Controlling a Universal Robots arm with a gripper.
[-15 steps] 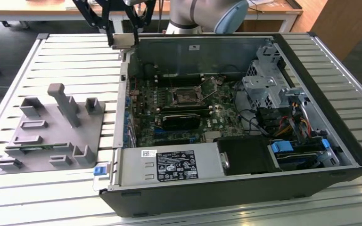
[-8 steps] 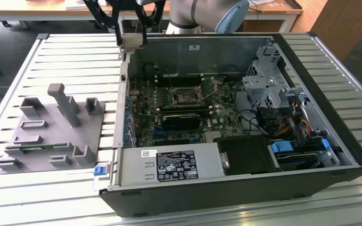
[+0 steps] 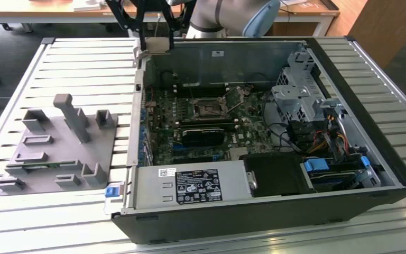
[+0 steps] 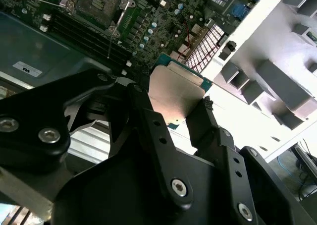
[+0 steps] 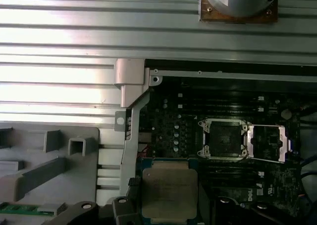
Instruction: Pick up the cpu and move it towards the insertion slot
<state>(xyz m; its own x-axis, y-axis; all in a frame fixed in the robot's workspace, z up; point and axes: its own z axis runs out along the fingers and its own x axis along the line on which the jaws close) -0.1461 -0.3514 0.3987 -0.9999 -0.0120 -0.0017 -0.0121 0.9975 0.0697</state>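
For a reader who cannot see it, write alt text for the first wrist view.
The gripper holds the cpu, a flat silvery square chip, above an open computer case. Apart from it on the green motherboard sits the insertion slot, its metal bracket swung open; a grey plastic fixture lies outside the case.

fixture [image 3: 55,151] at exterior view's left of case [image 3: 259,211].

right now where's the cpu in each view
Exterior view: the cpu hangs in the gripper at the open computer case's far corner, towards the exterior view's left.
Second wrist view: the cpu sits between the black fingers.
First wrist view: the cpu is near the gripper, apart from the insertion slot.
Shared landmark: the insertion slot.
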